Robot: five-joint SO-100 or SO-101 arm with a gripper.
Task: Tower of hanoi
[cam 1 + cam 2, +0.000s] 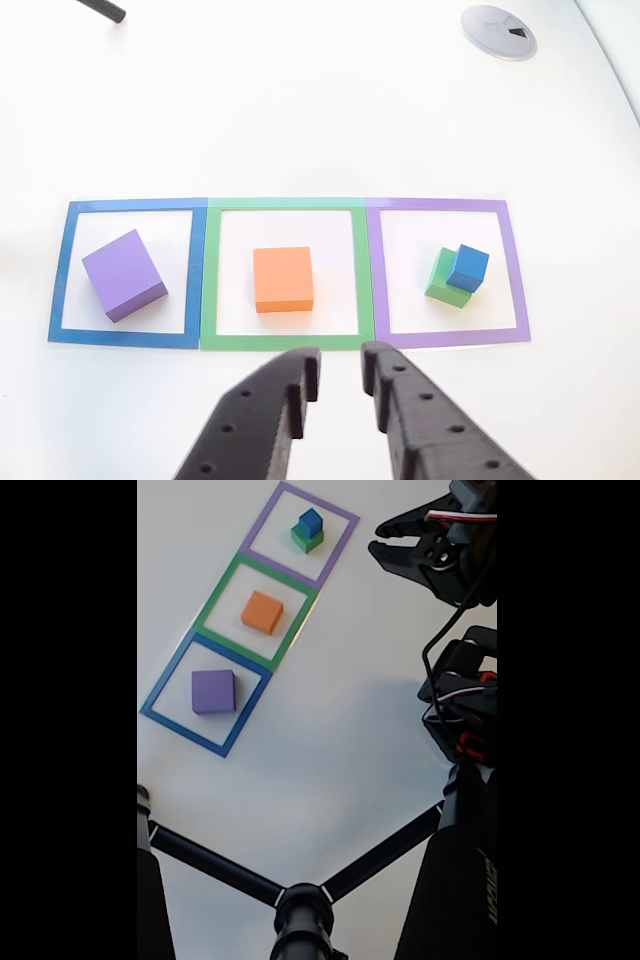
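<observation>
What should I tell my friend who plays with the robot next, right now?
Tool: open, holding nothing, hovering just in front of the green frame.
Blocks: purple block alone in the blue frame; orange block alone in the green frame; blue block stacked on the green block in the purple frame.
Done: two blocks stacked so far.
Left: orange and purple blocks are not yet on any stack; which one goes next is your call.

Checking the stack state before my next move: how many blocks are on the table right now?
4. Purple block in the blue square, orange block in the green square, and blue block stacked on the green block in the purple square.
</observation>
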